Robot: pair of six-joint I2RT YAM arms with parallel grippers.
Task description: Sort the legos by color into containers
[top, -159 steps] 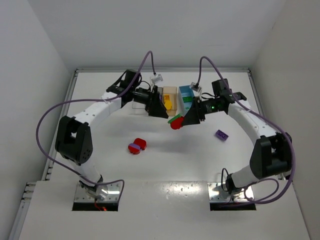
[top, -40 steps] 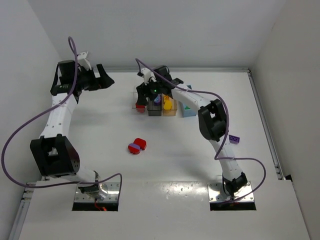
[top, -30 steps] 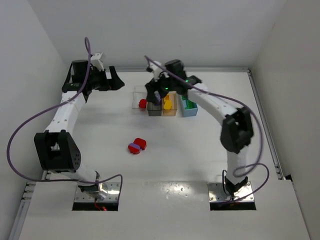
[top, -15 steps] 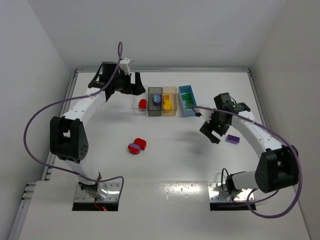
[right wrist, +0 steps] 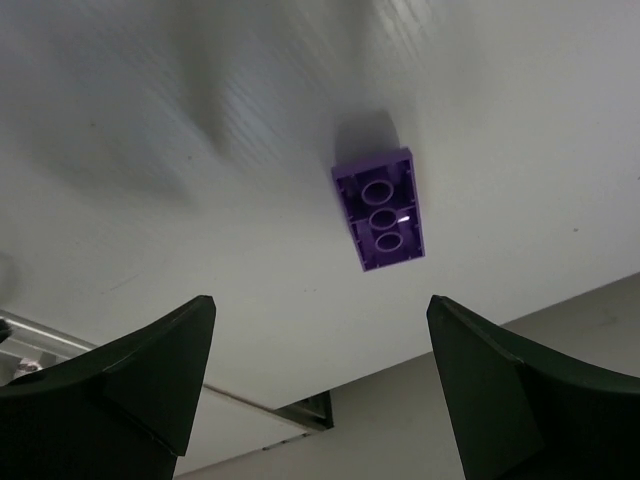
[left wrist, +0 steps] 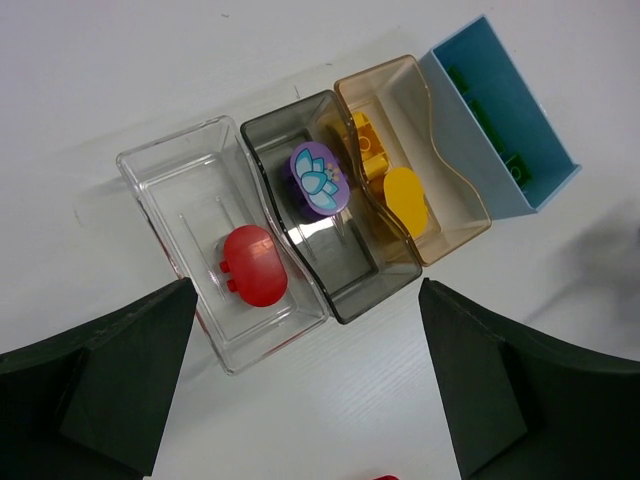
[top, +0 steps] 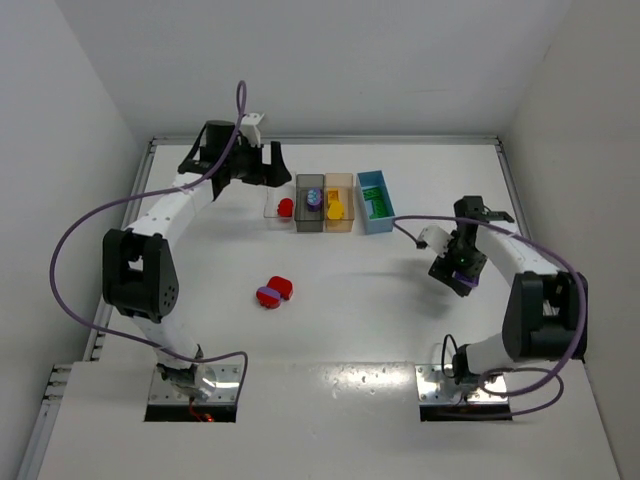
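Four containers stand in a row at the back: clear, smoky grey, tan and light blue. A red lego lies in the clear one, a purple lego in the grey, yellow legos in the tan, green legos in the blue. My left gripper hovers open over the clear bin's far end. A red and a purple lego sit together mid-table. My right gripper hangs open just short of a loose purple lego, which lies underside up.
The purple brick lies near the table's right edge, with the wall close behind it. Both arms' purple cables loop over the table sides. A metal rail runs along the left edge.
My right arm has swung from the bins out to the right and now hangs over the loose purple brick. My left arm came in to the bins and has held still since.
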